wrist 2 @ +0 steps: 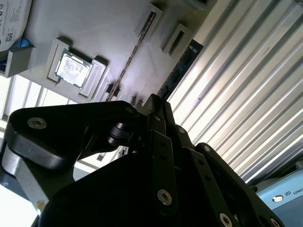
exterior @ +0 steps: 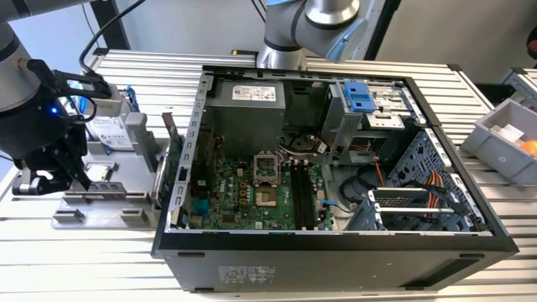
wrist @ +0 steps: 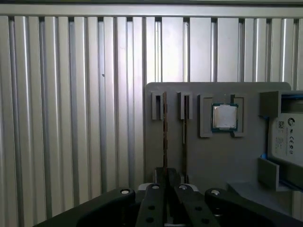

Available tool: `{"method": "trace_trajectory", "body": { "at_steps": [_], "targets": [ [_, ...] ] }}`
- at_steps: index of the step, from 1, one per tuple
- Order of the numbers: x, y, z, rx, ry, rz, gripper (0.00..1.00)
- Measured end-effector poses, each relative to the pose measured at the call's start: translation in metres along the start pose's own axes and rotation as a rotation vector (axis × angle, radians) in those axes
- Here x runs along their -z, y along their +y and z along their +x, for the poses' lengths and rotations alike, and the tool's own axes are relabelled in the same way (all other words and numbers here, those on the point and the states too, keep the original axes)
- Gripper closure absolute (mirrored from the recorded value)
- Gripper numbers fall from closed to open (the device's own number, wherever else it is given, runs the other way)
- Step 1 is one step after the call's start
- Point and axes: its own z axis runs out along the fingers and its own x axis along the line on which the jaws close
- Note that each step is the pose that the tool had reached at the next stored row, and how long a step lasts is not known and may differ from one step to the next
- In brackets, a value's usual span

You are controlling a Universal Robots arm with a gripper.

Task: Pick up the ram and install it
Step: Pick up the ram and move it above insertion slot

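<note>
At the exterior view's left, your gripper (exterior: 82,179) is clamping the ram (wrist 2: 182,66) on edge above the grey holder (exterior: 100,217), probably to install the thin stick.

Bench (wrist: 71,118): ribbed bare metal, glossy streaks. Tray (wrist: 213,161): matt grey plastic, smooth. Gripper (wrist: 166,174): matt black, bright metal screws.

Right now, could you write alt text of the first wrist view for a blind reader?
The black gripper is at one end of the ram, a thin stick held on edge above a grey holder. The holder lies on a ribbed metal table and carries a square processor chip.
</note>
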Motion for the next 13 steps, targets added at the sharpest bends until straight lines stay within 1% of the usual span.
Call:
{"method": "trace_trajectory", "body": {
  "at_steps": [13],
  "targets": [
    [0.0108,0.0001,-0.0004,0.0,0.0,0.0,1.0]
  ]
}}
